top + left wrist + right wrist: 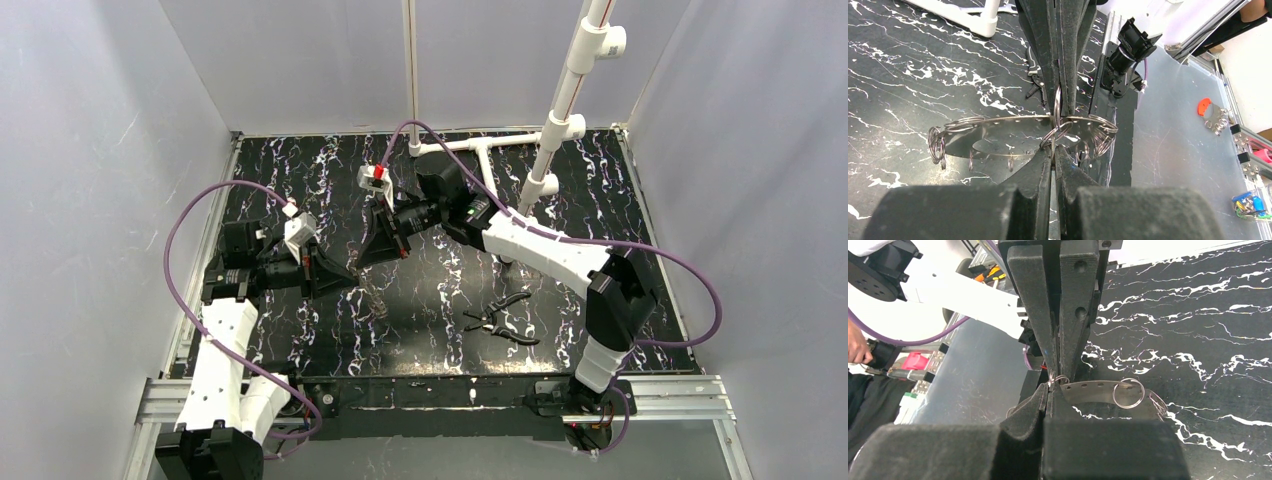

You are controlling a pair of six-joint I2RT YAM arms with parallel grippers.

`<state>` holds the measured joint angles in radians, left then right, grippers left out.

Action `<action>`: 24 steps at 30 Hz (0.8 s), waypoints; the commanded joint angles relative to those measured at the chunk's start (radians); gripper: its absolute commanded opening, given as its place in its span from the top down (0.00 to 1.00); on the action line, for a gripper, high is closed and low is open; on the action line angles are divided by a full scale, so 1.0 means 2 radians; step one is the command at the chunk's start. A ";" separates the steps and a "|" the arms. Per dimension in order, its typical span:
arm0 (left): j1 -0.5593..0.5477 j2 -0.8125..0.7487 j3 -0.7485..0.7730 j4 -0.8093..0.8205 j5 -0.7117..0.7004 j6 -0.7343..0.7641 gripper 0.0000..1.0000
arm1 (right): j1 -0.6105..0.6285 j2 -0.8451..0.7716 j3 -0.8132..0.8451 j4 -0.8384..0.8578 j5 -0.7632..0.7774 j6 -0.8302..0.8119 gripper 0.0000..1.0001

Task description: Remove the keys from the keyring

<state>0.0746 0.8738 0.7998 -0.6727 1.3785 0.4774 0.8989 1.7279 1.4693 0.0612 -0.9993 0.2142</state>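
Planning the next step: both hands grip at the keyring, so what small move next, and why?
Probably ease the right hand away from the left hand: the left pinches small rings and the right may too, at one spot on the keyring, so pulling may free one.

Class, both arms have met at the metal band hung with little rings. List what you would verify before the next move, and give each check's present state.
1. The left gripper is shut on the silvery-grey, hole-punched flat metal keyring: ok.
2. The right gripper is shut on the keyring too: ok.
3. Whether the right gripper pinches the band itself or a small wire split ring: cannot tell.
4. Small rings all off the band: not ok, several hang from it.
5. The black-handled pliers lie apart from both arms: ok.
6. Any actual key on the band: cannot tell, none shows.
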 commanded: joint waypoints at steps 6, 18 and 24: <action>-0.003 -0.010 -0.016 -0.018 -0.022 -0.002 1.00 | -0.010 -0.010 0.007 0.097 -0.022 0.033 0.99; 0.050 -0.013 0.066 -0.050 0.042 -0.059 0.54 | -0.018 -0.027 -0.014 0.030 -0.003 -0.051 0.99; 0.058 -0.022 0.052 0.076 0.022 -0.218 0.53 | -0.018 -0.025 -0.016 0.067 -0.004 -0.030 0.99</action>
<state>0.1822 0.8467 0.9096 -0.6949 1.4071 0.2848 0.8593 1.7306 1.4410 0.1059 -0.9974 0.1463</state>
